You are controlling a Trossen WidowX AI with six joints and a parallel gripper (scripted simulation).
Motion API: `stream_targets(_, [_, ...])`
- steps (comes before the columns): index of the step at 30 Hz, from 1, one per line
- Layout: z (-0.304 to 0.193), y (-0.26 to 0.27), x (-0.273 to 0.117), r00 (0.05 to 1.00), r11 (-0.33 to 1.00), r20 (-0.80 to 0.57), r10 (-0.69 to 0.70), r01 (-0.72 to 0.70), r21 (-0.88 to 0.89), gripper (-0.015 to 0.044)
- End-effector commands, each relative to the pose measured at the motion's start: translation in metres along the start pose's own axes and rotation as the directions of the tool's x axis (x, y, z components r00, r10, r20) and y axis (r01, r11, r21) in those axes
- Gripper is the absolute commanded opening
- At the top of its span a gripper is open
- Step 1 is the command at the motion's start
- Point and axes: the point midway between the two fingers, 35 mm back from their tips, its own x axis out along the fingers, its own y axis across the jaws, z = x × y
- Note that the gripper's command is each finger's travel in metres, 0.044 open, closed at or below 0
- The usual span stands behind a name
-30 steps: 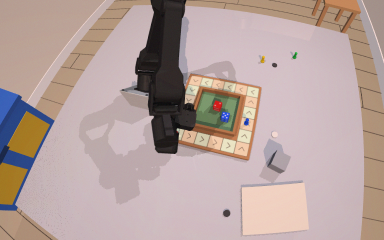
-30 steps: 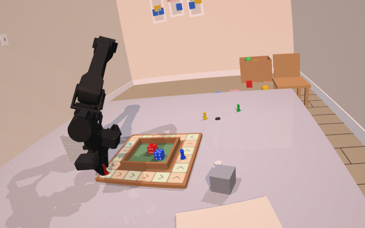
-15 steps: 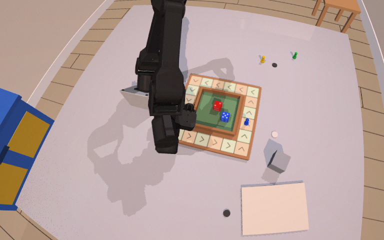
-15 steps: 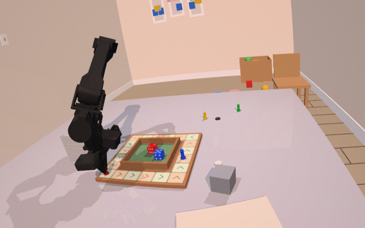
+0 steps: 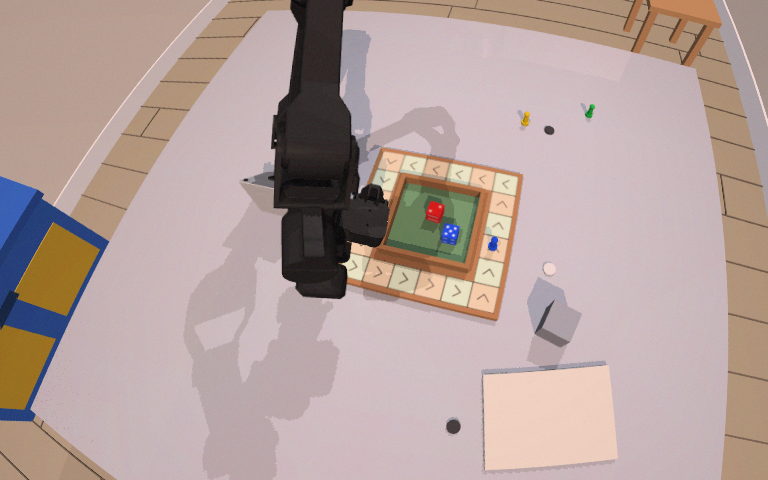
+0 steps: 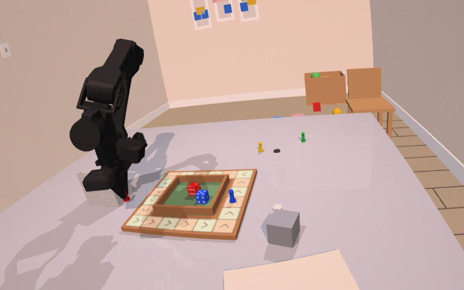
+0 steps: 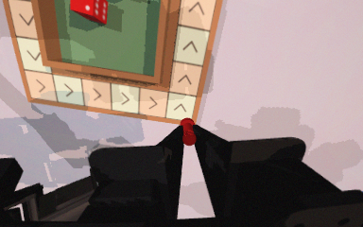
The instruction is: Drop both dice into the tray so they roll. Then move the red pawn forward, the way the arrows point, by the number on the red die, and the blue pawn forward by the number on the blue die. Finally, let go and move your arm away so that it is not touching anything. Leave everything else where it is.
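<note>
Gripper: my gripper [image 6: 125, 196] [image 7: 187, 129] is closed on the red pawn, its fingertips pinching the piece from both sides.
Red pawn: the red pawn [image 6: 126, 198] [image 7: 188, 132] is between the fingertips, near a corner of the board; I cannot tell its exact height above the table. The arm hides it from above.
Arm: my black arm [image 5: 317, 135] [image 6: 102, 89] reaches over one side of the board, covering part of its track in the top view.
Board: the square board [image 5: 403, 277] [image 6: 167, 223] [image 7: 125, 98] carries a ring of arrowed squares around the tray.
Tray: the green-floored tray [image 5: 424, 261] [image 6: 184, 209] [image 7: 101, 71] has a raised brown rim and contains both dice.
Red die: the red die [image 5: 434, 211] [image 6: 193, 188] [image 7: 90, 9] shows two pips on top.
Blue die: the blue die [image 5: 450, 233] [image 6: 202, 196] lies near the red one, five pips uppermost.
Blue pawn: the blue pawn [image 5: 493, 243] [image 6: 232, 196] stands upright on the track, beside the tray.
Other pawns: the yellow pawn [image 5: 526, 118] [image 6: 260, 147] and green pawn [image 5: 590, 110] [image 6: 302, 136] stand off the board, a small black disc [image 5: 548, 130] [image 6: 277, 150] between them.
Block: a grey block [image 5: 559, 322] [image 6: 283, 228] sits off the board, near a small white disc [image 5: 549, 268] [image 6: 277, 206].
</note>
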Motion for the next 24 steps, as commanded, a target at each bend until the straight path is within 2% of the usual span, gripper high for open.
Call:
stream_targets(1, [-0.003, 0.001, -0.028, 1.0, 1.0, -0.001, -0.005, 0.005, -0.004, 0.0])
stream_targets(6, [-0.007, 0.007, -0.057, 1.0, 1.0, -0.001, -0.003, 0.003, -0.004, 0.0])
stream_targets(11, [-0.007, 0.008, -0.061, 1.0, 1.0, -0.001, -0.003, 0.003, -0.004, 0.0])
stream_targets(24, [0.049, -0.009, -0.021, 1.0, 1.0, -0.004, -0.019, 0.018, -0.018, 0.0])
